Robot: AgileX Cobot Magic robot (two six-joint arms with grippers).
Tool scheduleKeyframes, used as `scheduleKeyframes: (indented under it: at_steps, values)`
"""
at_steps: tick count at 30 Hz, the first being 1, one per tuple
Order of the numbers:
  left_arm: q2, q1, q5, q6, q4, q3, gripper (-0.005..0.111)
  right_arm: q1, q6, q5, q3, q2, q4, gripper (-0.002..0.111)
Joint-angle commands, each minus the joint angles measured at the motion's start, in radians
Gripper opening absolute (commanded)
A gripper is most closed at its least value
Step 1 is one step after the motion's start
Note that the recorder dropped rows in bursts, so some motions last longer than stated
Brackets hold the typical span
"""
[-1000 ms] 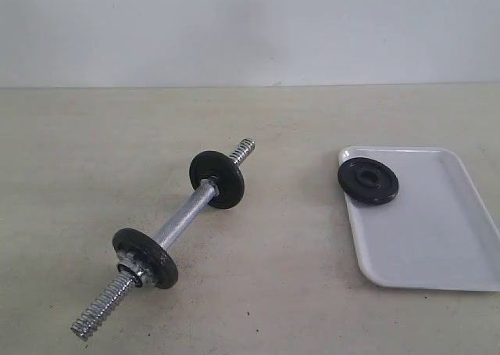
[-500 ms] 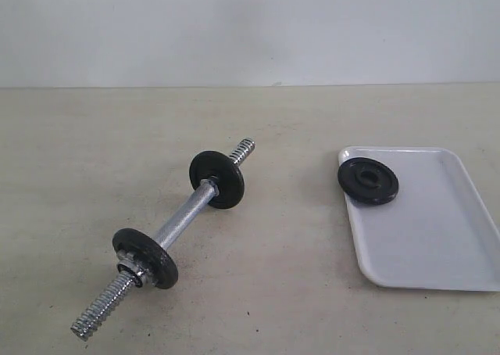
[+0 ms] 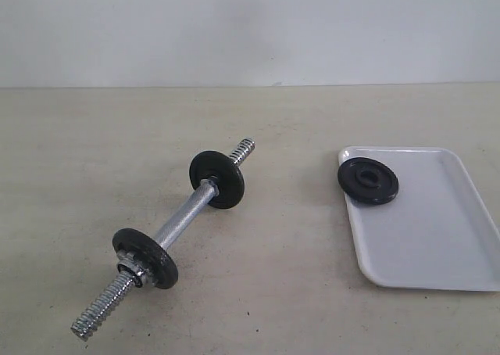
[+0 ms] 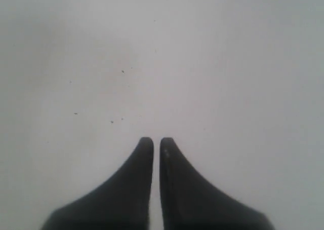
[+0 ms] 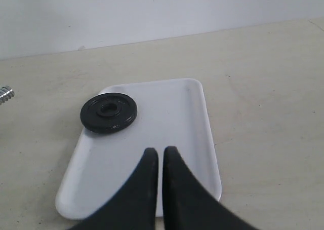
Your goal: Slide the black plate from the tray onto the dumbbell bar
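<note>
The left tool (image 4: 156,141) and right tool (image 5: 160,151) are seen closed and empty, the right one pointed at the tray (image 3: 426,230). The black plate (image 3: 368,181) lies on a tray corner, well apart from the dumbbell bar (image 3: 183,218) on the worktop (image 3: 297,292).

Light: soft, even, fairly bright. Shadows: faint, short, under the dumbbell bar (image 3: 183,218) and black plate (image 3: 368,181). Glare: small glints on chrome. Focus: exterior slightly soft; left wrist view hazy, left gripper (image 4: 152,145) blurred.

Black plate (image 3: 368,181) on tray (image 3: 437,242), bar (image 3: 181,220) apart
</note>
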Motion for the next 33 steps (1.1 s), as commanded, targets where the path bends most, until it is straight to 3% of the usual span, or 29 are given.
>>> scheduleKeyframes:
  at_steps: [1,3,5,8,10,17,22,27,33]
  values:
    - [0.176,-0.006,0.191,0.019,0.059,-0.102,0.004,-0.001,0.001,0.0,-0.001,-0.002,-0.001,0.0]
    - [0.282,-0.038,0.295,0.141,0.031,-0.152,0.004,-0.001,0.001,0.0,-0.001,-0.002,-0.001,0.0]
    - [0.428,-0.082,0.468,0.392,-0.123,-0.219,0.004,-0.001,0.001,0.0,-0.001,-0.002,-0.001,0.0]
    - [0.657,-0.11,0.759,0.899,-0.576,-0.368,0.004,-0.001,0.001,0.0,-0.001,-0.002,-0.001,0.0]
    - [0.767,-0.11,0.879,1.085,-0.791,-0.449,0.004,-0.001,0.001,0.0,-0.001,-0.002,-0.001,0.0]
    - [1.003,-0.115,1.113,1.259,-1.13,-0.599,0.004,-0.001,0.001,0.0,-0.001,-0.002,-0.001,0.0]
    - [1.144,-0.235,1.17,1.281,-1.119,-0.675,0.008,-0.001,0.001,0.0,-0.001,-0.002,-0.001,0.0]
    - [1.275,-0.351,1.139,1.21,-1.031,-0.755,0.036,-0.001,0.001,0.0,-0.001,-0.002,-0.001,0.0]
    - [1.421,-0.436,1.083,1.198,-0.991,-0.794,0.072,-0.001,0.001,0.0,-0.001,-0.002,-0.001,0.0]
